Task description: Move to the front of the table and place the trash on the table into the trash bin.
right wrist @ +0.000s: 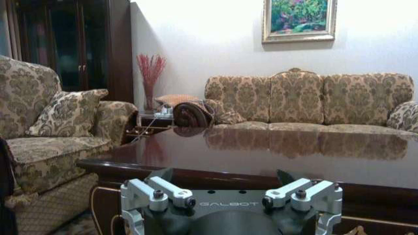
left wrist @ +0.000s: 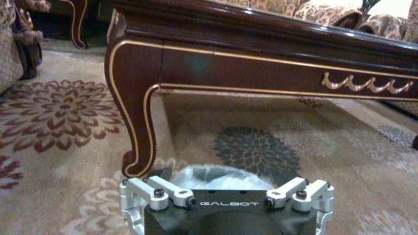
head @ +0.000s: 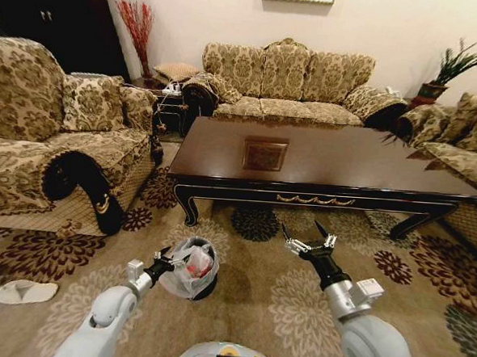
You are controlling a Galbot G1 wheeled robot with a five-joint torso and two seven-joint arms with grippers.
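left gripper (head: 165, 262) – open over bin (head: 191, 266) | right gripper (head: 310, 246) – open, empty, near table (head: 320, 163) | let go at the liner's left edge

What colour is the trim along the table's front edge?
Gold, with a scalloped ornament on the dark wood table; it shows best in the left wrist view.

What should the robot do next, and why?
Probably lift the left gripper up and away from the trash bin. It hangs right at the bin's rim, the bin already holds red and pink things, the table top looks bare, and the open right gripper holds nothing.
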